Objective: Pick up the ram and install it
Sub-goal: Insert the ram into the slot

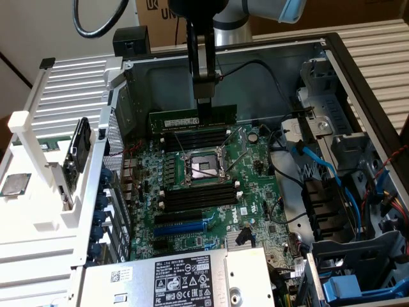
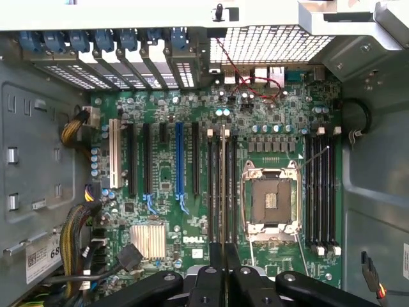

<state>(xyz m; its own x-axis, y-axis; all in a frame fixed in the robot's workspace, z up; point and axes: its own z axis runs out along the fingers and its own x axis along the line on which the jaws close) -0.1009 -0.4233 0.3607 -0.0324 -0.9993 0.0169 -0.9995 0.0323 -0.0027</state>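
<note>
We judge the work to be in the carrying step: the gripper [image 1: 203,97] has its jaws closed on the top edge of the ram [image 1: 192,118], pinching it near the middle of its length. The stick hangs level and on edge inside the open computer case [image 1: 268,64], clear of the motherboard [image 1: 255,173] and not seated in anything. In the exterior view it shows just above the far bank of memory slots [image 1: 195,137], beyond the CPU socket [image 1: 201,167]. In the wrist view, though, a thin pale line that we take for its upper edge runs along the near bank of memory slots [image 1: 198,195], the one between the socket and the blue expansion slot [image 1: 182,226]. Since the stick is raised, we cannot tell which slot it truly stands over. Its long side does look parallel to the slots in both views. Seating it, in our judgement, calls for the lower edge to sit squarely over one bare slot, end to end, with the notch matched to the slot's key. It then needs a straight, even press down without tilt. The white end clips [image 1: 162,190] need to stand open to take it, and whether they do we cannot make out.
</note>
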